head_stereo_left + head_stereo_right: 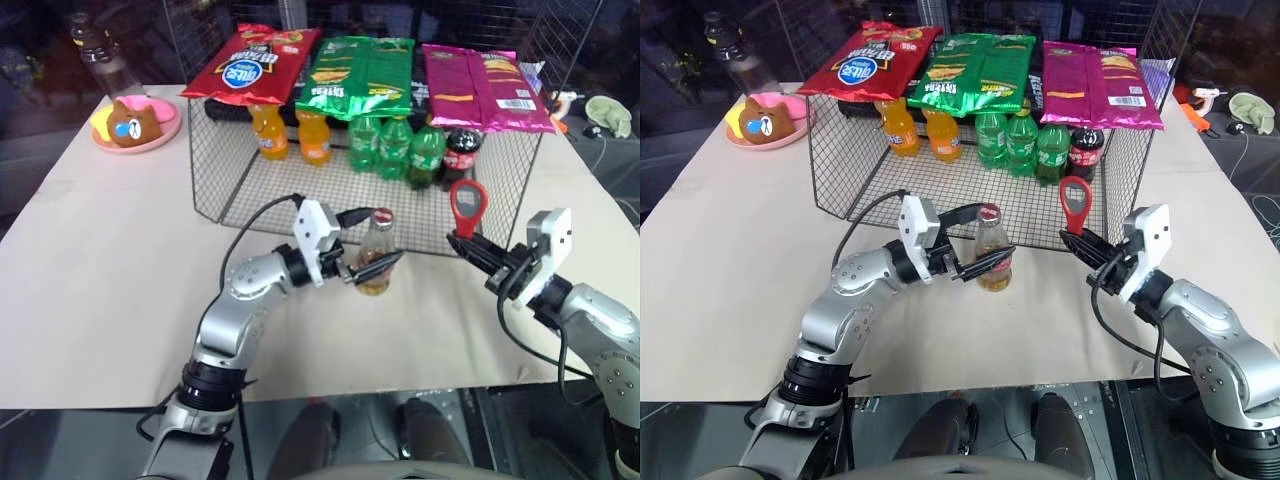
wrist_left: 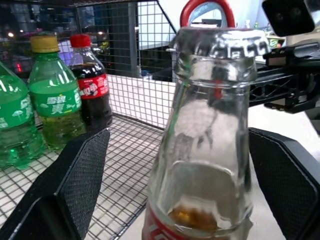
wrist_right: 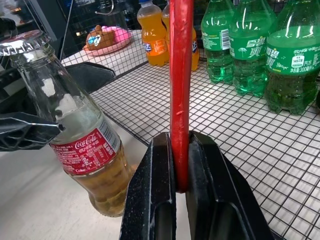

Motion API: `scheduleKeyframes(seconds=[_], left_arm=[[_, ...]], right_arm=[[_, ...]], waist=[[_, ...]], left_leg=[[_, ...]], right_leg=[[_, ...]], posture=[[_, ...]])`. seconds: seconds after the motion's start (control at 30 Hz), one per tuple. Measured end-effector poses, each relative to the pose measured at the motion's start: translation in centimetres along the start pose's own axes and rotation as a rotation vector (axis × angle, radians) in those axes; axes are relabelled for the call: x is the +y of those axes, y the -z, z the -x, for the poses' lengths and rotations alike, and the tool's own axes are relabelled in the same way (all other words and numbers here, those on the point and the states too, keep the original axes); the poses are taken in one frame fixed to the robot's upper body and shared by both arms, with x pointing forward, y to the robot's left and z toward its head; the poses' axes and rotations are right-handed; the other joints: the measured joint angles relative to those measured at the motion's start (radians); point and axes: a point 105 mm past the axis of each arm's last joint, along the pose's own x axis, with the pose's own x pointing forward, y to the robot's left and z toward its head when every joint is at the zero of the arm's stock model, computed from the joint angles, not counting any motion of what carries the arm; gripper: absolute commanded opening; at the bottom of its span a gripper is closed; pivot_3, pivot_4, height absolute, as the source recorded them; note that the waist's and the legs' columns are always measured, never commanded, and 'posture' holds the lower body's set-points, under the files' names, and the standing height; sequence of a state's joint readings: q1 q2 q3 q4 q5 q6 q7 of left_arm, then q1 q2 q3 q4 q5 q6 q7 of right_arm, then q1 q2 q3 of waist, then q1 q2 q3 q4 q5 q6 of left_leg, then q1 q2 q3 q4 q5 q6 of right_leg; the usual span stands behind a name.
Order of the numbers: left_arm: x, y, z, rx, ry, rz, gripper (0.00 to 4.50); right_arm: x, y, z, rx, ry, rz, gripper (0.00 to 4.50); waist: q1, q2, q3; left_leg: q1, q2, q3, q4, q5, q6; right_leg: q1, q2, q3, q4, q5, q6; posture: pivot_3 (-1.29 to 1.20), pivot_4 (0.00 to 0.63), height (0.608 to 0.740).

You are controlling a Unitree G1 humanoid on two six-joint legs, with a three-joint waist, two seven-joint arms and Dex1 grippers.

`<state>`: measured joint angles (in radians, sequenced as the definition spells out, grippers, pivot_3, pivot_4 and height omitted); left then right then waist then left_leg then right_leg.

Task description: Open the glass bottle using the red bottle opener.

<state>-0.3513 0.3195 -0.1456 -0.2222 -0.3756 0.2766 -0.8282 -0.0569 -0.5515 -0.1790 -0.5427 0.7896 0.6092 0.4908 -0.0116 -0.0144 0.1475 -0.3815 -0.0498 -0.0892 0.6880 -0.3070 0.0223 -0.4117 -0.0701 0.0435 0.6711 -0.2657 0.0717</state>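
Observation:
The glass bottle point(image 3: 90, 150) stands upright on the cloth-covered table just in front of the wire basket, with amber liquid low in it, a red-and-white label and its metal cap point(image 2: 220, 42) on. My left gripper point(image 1: 384, 236) is open, one finger point(image 2: 75, 175) on each side of the bottle's neck and a gap showing at both. To the bottle's right, my right gripper point(image 1: 470, 243) is shut on the handle of the red bottle opener point(image 1: 468, 205). The opener stands upright, ring end up, apart from the bottle.
A wire basket point(image 1: 230, 170) right behind the bottle holds orange, green and dark soda bottles, with chip bags point(image 1: 365, 70) lying on top. A pink plate point(image 1: 165, 130) with a bear toy point(image 1: 130, 122) sits at the back left. The table's front edge is near my arms.

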Motion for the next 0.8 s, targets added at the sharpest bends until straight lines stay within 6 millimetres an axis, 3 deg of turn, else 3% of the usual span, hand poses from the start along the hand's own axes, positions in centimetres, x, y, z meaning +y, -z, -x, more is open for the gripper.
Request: scheduleKeyframes(seconds=[0.1,0.13,0.2,0.3,0.4,0.57,0.67,0.8], left_arm=[[-0.1,0.0,0.0,0.004,0.007,-0.002,3.47],[-0.1,0.0,0.0,0.004,0.011,-0.001,2.86],[-0.2,-0.1,0.0,-0.001,0.019,-0.001,2.16],[-0.3,-0.2,-0.2,-0.003,0.034,-0.005,2.1],[-0.4,-0.2,-0.3,-0.002,0.039,-0.007,2.1],[-0.5,-0.2,-0.4,-0.002,0.044,-0.006,2.1],[-0.5,-0.2,-0.4,-0.002,0.045,-0.005,2.1],[-0.5,-0.2,-0.3,0.0,0.043,-0.005,2.1]], right_arm=[[-0.1,-0.1,0.0,0.001,0.002,0.009,0.0],[-0.2,-0.2,-0.1,0.006,0.006,0.025,0.0],[-0.4,-0.3,0.0,0.017,0.015,0.055,0.0],[-0.8,-0.9,-0.6,0.024,0.046,0.18,0.0],[-0.5,-1.2,-2.1,0.029,0.083,0.455,0.0],[0.2,0.5,-3.6,0.041,0.098,0.746,0.0],[0.7,1.1,-4.1,0.016,0.093,0.847,0.0],[1.4,0.5,-4.3,-0.052,0.109,0.979,0.0]], waist=[[0.0,0.0,0.0],[0.0,0.0,0.0],[0.0,0.0,0.0],[-0.001,0.0,0.0],[-0.002,0.0,0.0],[0.001,0.0,0.0],[0.001,0.0,0.0],[0.001,0.0,0.0]], left_leg=[[0.0,0.0,0.0,0.0,0.0,0.0],[0.0,0.0,0.0,0.0,0.0,0.0],[0.0,0.0,0.0,0.0,0.0,0.0],[0.0,0.0,0.0,0.0,0.0,0.0],[0.001,0.0,0.0,0.0,0.0,0.0],[0.0,-0.001,0.001,0.0,0.0,0.0],[0.0,-0.001,0.0,0.0,0.0,0.0],[0.001,0.0,0.0,0.0,0.0,0.0]], right_leg=[[0.0,0.0,0.0,0.0,0.0,0.0],[0.0,0.0,0.0,0.0,0.0,0.0],[0.0,0.0,0.0,0.0,0.0,0.0],[0.0,0.0,0.0,0.0,0.0,0.0],[0.0,0.001,0.0,0.0,0.0,0.0],[0.0,0.0,0.0,0.0,0.0,0.0],[0.0,0.0,0.0,0.0,0.0,0.0],[0.0,0.0,0.0,0.0,0.0,0.0]], posture=[[0.0,0.15,0.74],[0.0,0.15,0.74],[0.0,0.15,0.74],[0.0,0.15,0.74],[0.0,0.15,0.74],[0.0,0.15,0.74],[0.0,0.15,0.74],[0.0,0.15,0.74]])
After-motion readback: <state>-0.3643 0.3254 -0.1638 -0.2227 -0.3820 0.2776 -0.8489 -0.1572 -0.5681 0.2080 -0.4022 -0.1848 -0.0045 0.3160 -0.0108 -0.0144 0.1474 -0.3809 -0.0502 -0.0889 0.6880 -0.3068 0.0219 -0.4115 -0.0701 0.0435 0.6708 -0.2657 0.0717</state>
